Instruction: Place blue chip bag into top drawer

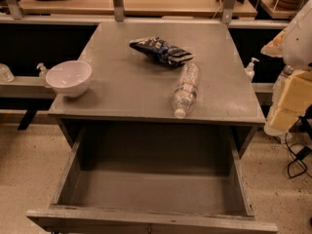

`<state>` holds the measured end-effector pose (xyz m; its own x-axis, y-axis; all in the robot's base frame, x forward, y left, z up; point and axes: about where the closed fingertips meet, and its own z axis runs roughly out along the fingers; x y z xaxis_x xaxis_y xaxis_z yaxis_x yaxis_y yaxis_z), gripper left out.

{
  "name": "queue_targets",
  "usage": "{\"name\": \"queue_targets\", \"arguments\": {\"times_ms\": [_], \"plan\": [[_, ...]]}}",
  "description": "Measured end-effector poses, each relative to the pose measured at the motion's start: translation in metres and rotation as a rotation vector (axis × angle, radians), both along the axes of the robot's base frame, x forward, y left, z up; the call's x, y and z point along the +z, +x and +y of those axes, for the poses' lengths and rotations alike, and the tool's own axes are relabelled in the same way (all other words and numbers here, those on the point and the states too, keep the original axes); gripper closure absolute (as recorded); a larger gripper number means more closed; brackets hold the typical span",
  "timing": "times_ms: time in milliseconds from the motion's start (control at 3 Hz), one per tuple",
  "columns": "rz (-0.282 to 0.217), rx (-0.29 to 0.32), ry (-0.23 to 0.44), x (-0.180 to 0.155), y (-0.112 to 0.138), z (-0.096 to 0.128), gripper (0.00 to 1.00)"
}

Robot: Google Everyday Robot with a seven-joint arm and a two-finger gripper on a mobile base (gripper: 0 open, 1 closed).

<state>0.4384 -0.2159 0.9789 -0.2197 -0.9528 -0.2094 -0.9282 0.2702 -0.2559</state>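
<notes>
The blue chip bag (161, 51) is a crumpled dark navy foil bag with white markings. It lies on the grey table top (122, 89), toward the back middle. The top drawer (153, 191) is pulled fully open below the table's front edge, and its grey box holds nothing. My arm shows at the right edge as a white shell with pale yellow parts. My gripper (292, 106) hangs there, beside the table's right side, well away from the bag and above floor level.
A clear plastic water bottle (186, 90) lies on its side just in front of the bag, cap toward the front edge. A white bowl (68, 78) sits at the table's left front corner. Pump bottles stand on the side shelves. Cables lie on the floor at right.
</notes>
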Motion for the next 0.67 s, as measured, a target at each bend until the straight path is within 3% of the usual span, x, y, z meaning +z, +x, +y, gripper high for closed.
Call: {"name": "queue_targets", "arguments": {"times_ms": [667], "plan": [[-0.007,-0.016,0.011,-0.002,0.01,0.003,0.0]]}}
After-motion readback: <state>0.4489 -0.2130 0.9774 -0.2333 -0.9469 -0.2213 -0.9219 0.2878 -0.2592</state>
